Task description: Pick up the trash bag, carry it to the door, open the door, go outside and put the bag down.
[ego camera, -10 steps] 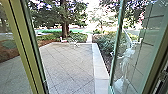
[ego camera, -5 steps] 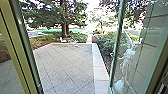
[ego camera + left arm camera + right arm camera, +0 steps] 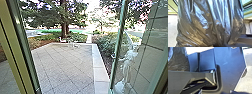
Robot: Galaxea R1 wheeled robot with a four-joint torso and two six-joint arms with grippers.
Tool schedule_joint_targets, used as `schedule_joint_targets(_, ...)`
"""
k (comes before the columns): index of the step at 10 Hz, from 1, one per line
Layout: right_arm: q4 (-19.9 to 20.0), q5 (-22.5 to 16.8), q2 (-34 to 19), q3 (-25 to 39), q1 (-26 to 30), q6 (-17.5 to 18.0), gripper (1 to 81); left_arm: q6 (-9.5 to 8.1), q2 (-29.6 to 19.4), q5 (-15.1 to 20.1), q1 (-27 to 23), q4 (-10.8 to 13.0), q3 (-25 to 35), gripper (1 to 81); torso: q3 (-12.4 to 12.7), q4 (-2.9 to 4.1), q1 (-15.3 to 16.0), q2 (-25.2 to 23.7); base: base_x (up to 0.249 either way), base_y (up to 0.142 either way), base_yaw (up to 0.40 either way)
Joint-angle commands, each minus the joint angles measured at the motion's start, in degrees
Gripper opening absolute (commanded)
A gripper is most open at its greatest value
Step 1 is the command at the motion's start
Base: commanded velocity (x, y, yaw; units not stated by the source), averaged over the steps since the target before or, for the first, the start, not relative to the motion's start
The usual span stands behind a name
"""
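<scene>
Trash bag, dark, thin-walled and glossy, is showing large and close in the left wrist view, its long folds drawing together toward a narrower, gathered part. Bright bluish streaks and brownish patches are running along the creases. In the right wrist view, part of the same bag is appearing just beside the robot's own dark plate, partly behind the jointed bar; whether bag and plate are touching cannot be told. State of the left hand: whether it is spreading, pressing together or pinching the bag cannot be told. State of the right hand: likewise impossible to tell.

The head view is facing a doorway. A glass door with a green edge is standing open on the right side, and a yellow-green and dark frame is slanting along the left. A pale, blurred shape is showing in the glass; its nature cannot be told. Between frame and door, a paved yard is stretching away, its joints running diagonally, with a lighter border lining its right side. Small white objects, possibly seats, are standing near its far edge. Beyond, a tree is rising, and low shrubs are growing beside the border.
</scene>
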Motion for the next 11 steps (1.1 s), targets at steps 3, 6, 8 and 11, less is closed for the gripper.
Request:
schedule_joint_targets(3,-0.8,-3.4,1.5,0.9,2.6,-0.9,81.1,0.16,-0.4,3.1,-3.0,0.4,0.1,1.0,0.0,0.00,0.0,0.0,0.082,0.000,0.000)
schedule_joint_targets(6,-0.8,-3.4,1.5,0.9,2.6,-0.9,81.1,0.16,-0.5,3.1,-3.0,0.3,0.1,1.0,0.0,0.00,0.0,0.0,0.082,0.000,0.000)
schedule_joint_targets(8,-0.8,-3.4,1.5,0.9,2.6,-0.9,81.1,0.16,-0.5,3.1,-3.0,0.3,0.1,1.0,0.0,0.00,-0.1,0.0,0.082,0.000,0.000)
schedule_joint_targets(11,-0.8,-3.4,1.6,0.9,2.6,-0.9,81.1,0.16,-0.5,3.1,-2.9,0.3,0.1,1.0,0.0,0.00,-0.2,-0.1,0.082,0.000,0.000)
